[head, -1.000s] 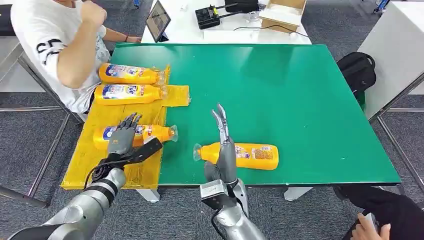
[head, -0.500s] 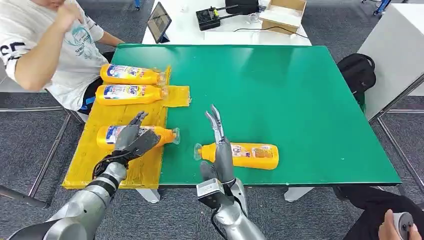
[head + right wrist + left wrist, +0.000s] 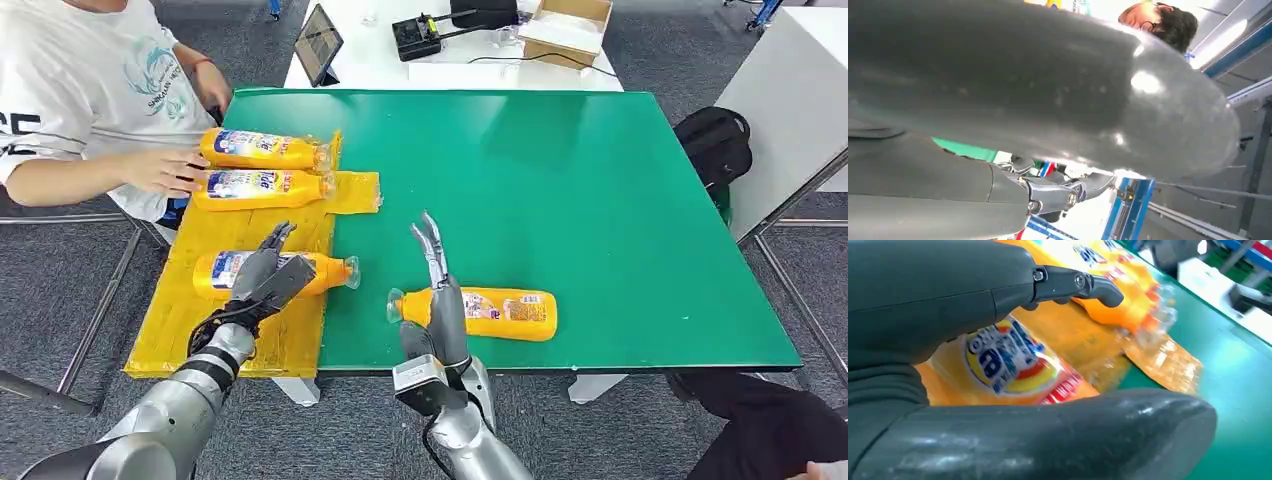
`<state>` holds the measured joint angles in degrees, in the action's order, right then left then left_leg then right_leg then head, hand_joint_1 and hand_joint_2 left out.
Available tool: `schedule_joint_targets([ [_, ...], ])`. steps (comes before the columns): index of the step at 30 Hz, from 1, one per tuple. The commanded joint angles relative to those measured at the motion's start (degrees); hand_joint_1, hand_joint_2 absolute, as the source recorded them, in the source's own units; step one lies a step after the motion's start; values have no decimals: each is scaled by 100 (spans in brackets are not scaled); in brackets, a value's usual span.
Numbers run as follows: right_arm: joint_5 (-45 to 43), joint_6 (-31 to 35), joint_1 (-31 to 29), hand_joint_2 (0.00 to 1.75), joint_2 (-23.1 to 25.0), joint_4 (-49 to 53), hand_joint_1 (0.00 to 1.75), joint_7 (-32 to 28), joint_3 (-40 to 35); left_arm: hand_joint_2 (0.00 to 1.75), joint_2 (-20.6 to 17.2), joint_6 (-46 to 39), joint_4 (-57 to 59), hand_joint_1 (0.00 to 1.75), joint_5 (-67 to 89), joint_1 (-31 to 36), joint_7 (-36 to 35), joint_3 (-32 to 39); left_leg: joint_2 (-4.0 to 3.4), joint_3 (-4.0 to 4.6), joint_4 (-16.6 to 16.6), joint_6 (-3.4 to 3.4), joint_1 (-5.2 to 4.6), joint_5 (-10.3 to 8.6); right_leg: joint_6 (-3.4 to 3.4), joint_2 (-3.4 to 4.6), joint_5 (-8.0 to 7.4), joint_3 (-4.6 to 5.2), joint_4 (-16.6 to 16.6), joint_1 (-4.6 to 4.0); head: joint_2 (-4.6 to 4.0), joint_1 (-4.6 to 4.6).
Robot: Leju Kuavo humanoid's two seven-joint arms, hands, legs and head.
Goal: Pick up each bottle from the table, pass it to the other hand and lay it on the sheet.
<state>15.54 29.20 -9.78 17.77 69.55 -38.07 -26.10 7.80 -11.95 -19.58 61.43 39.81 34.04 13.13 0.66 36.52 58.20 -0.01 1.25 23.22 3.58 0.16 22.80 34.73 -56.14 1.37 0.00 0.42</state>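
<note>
Three orange detergent bottles (image 3: 262, 149) already flat on the yellow sheet (image 3: 172, 320) at 9 o'clock, left hand (image 3: 262, 280) spread loosely over the nearest, apparently releasing; fourth bottle (image 3: 475, 312) at 6 o'clock on the green tabletop (image 3: 560, 180), right hand (image 3: 440, 300) open above its neck.

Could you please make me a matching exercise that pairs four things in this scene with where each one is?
Things:
1. Loose bottle
2. Sheet
3. Tablet
4. Backpack

Places:
A. On the floor to the right of the green table
B. Over the green table's left edge
C. Propped on the white table beyond the green one
D. Lying on bare green, by the right robot hand

Pairs: 1-D, 2-B, 3-C, 4-A
</note>
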Motion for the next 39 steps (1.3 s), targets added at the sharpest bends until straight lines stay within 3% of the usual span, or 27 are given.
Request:
schedule_joint_targets([
  [1,133,-172,-173,0,48,-468,0,-193,407,0,294,1294,-602,0,-1606,34,596,628,-4,-11,-1,6,3,3,-13,-2,1,-11,4,-6,0,0],
  [3,285,-204,-175,0,70,-577,0,-193,497,0,430,1349,-1214,0,-2648,-168,596,428,-3,-3,0,6,2,2,-10,-3,0,-4,3,-5,0,0],
  [4,409,-202,-175,175,79,-649,0,-193,583,175,529,1255,-1369,0,-3174,-163,596,443,-3,-2,-2,5,1,0,-8,-4,-1,0,4,-3,0,0],
  [6,563,-255,-183,175,85,-725,0,-191,698,175,635,1023,-1587,0,-3863,-174,596,520,0,-5,-1,8,3,3,-12,-10,3,-7,4,-6,0,0],
  [7,1383,-127,-380,175,-205,-1052,0,510,520,175,835,57,-2591,0,-4246,-635,596,323,-7,0,0,7,3,4,-9,-4,0,0,4,-6,0,0],
  [10,1649,-466,-820,175,-795,-1439,0,923,892,175,503,-1566,-4106,0,-4668,-1419,596,-754,-21,-6,-9,10,0,6,-7,10,-4,-7,13,-3,0,2],
  [15,2279,-1002,-1083,175,-1309,-1750,0,1392,1276,175,136,-2449,-5168,0,-5002,-2237,596,-1568,-14,-8,-9,7,-3,11,-6,14,4,-6,13,-1,0,0],
  [24,2854,-1822,-1153,175,-1783,-2132,0,2104,1181,175,86,-2572,-5274,0,-5078,-2600,596,-1808,2,4,-4,5,-3,17,-11,1,9,-2,9,-3,0,0],
  [39,2862,-2212,-1129,175,-2083,-2459,0,2179,1174,175,167,-2457,-5077,0,-5050,-2617,596,-1930,4,2,-5,6,-1,16,-11,-4,9,-5,11,-4,0,-2],
])
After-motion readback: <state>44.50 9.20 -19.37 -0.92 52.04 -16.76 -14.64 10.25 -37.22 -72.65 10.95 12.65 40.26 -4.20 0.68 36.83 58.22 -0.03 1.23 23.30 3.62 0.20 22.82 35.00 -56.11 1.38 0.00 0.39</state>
